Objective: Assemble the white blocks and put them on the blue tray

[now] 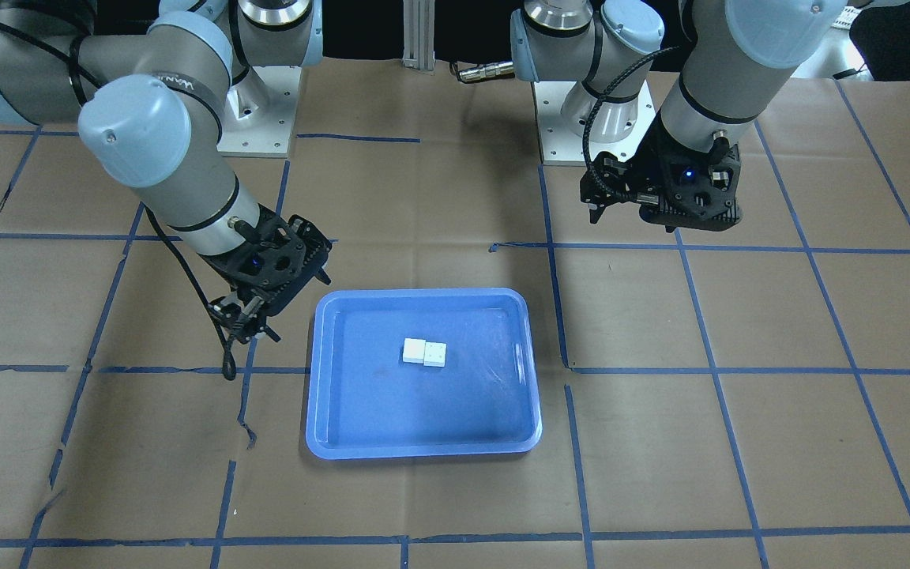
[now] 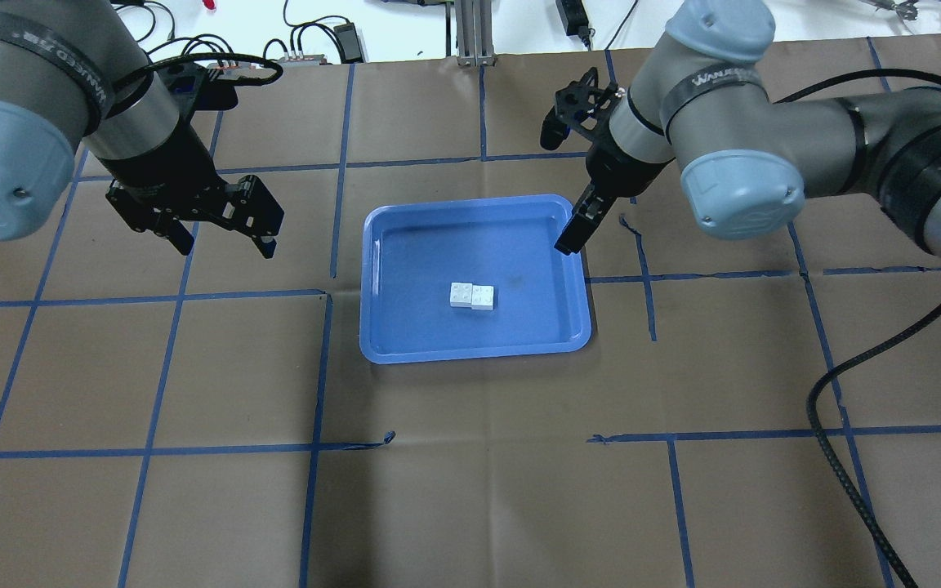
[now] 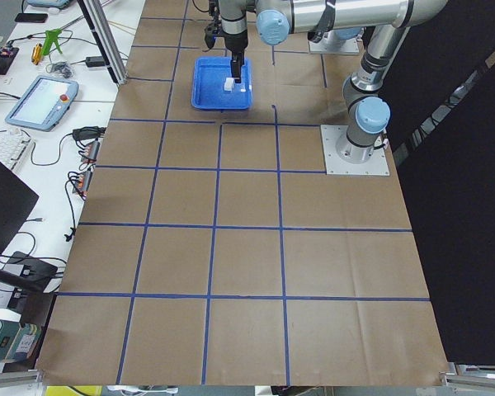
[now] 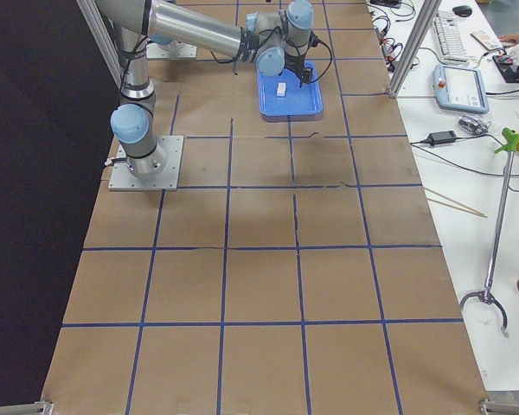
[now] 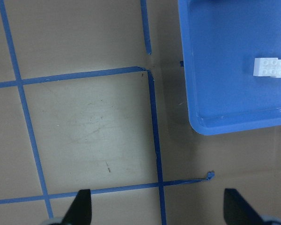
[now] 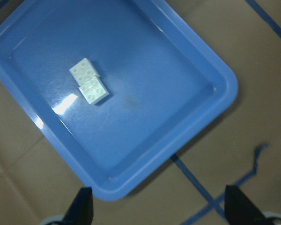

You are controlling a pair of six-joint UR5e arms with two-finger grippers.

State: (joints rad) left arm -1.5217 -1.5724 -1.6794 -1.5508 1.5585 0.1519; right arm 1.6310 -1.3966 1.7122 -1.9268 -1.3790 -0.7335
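Note:
Two white blocks lie joined side by side, one offset from the other, near the middle of the blue tray. They also show in the front view and in both wrist views. My left gripper is open and empty. It hovers over the table left of the tray, and its fingertips stand wide apart. My right gripper is open and empty. It hovers over the tray's right edge.
Brown paper with a blue tape grid covers the table. A black cable trails from the right arm across the table's right side. Both arm bases stand at the robot's edge of the table.

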